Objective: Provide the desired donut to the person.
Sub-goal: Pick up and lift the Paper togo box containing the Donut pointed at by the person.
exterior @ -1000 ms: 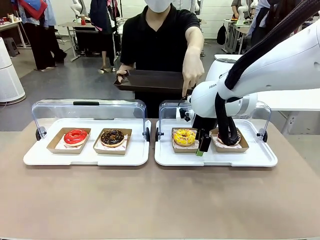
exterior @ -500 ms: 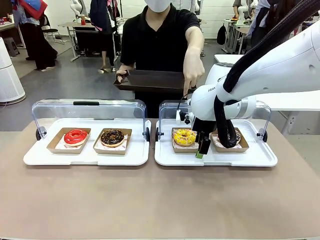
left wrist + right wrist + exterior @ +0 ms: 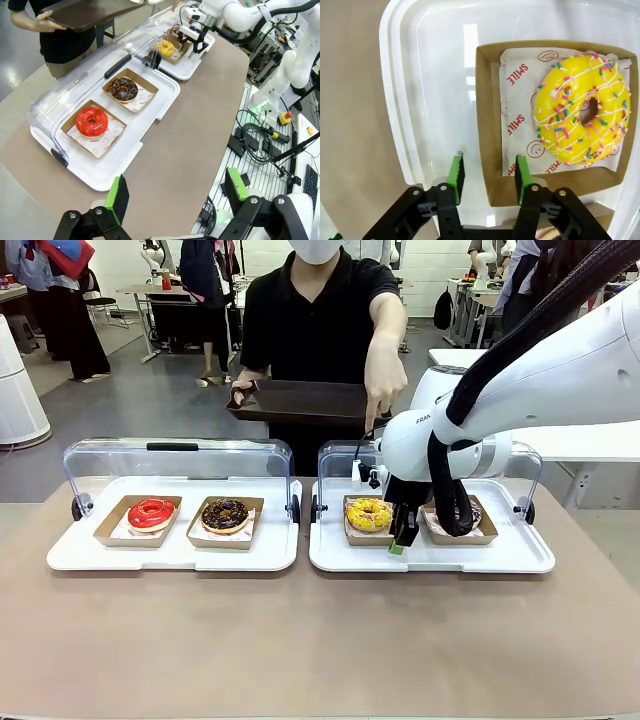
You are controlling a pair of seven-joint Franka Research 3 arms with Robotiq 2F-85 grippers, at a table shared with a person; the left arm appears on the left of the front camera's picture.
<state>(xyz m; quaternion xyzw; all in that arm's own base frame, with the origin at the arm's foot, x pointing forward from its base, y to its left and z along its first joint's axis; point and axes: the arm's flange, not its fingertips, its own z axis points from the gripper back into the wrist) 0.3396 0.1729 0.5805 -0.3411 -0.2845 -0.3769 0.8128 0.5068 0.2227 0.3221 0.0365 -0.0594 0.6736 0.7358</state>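
A yellow sprinkled donut (image 3: 368, 513) (image 3: 582, 110) lies in a brown cardboard box (image 3: 487, 125) on the right white tray (image 3: 430, 558). My right gripper (image 3: 400, 540) (image 3: 487, 172) points down at the box's near right side. Its green pads stand one outside and one inside the box wall, with a gap still showing on both sides. The person (image 3: 320, 310) stands across the table, holding a dark tray (image 3: 300, 400) in one hand and pointing down toward the yellow donut with the other hand (image 3: 378, 400). My left gripper (image 3: 176, 192) hangs open above the table's left end, holding nothing.
The left white tray (image 3: 170, 555) carries a red donut (image 3: 151, 512) and a chocolate donut (image 3: 224, 513) in boxes. Clear lids (image 3: 180, 455) stand raised behind both trays. Another boxed donut (image 3: 472, 516) sits right of the yellow one, mostly behind my arm's cable. The near tabletop is bare.
My right gripper's jaws have narrowed from wide open and now straddle the box's wall. The person's tray and pointing hand have stayed in place.
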